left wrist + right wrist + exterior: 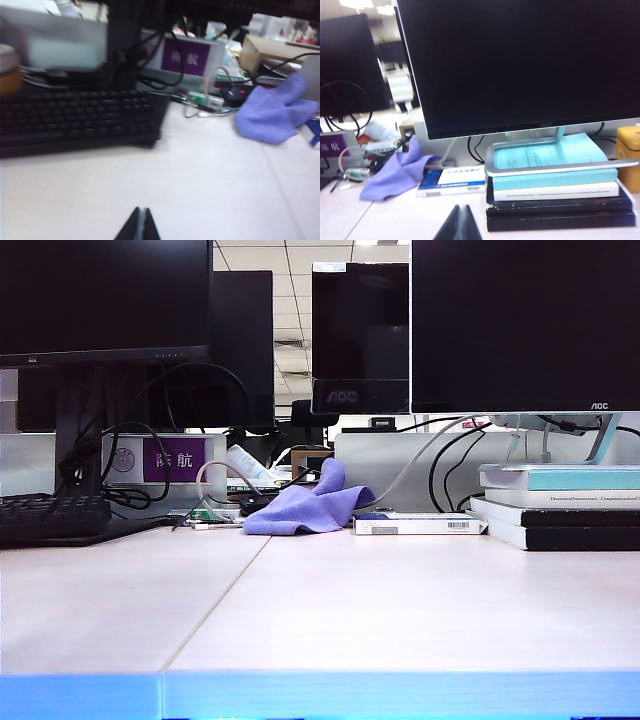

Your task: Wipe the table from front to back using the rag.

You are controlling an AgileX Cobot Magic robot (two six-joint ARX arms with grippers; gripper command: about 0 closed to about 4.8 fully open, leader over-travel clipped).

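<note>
The lavender rag (308, 508) lies crumpled at the back of the pale table (330, 610), near the middle, between cables and a white box. The left wrist view shows the rag (272, 114) beyond the keyboard's end. In the right wrist view the rag (396, 172) lies beside the white and blue box. My left gripper (141, 210) is shut and empty over bare table, well short of the rag. My right gripper (460, 207) is shut and empty too, well short of the book stack. Neither arm shows in the exterior view.
A black keyboard (52, 515) sits at the back left. A stack of books (560, 505) under a monitor stand (555, 160) fills the back right. A white and blue box (418, 525) lies by the rag. Monitors (520, 325), cables and a purple-labelled box (172, 460) line the back.
</note>
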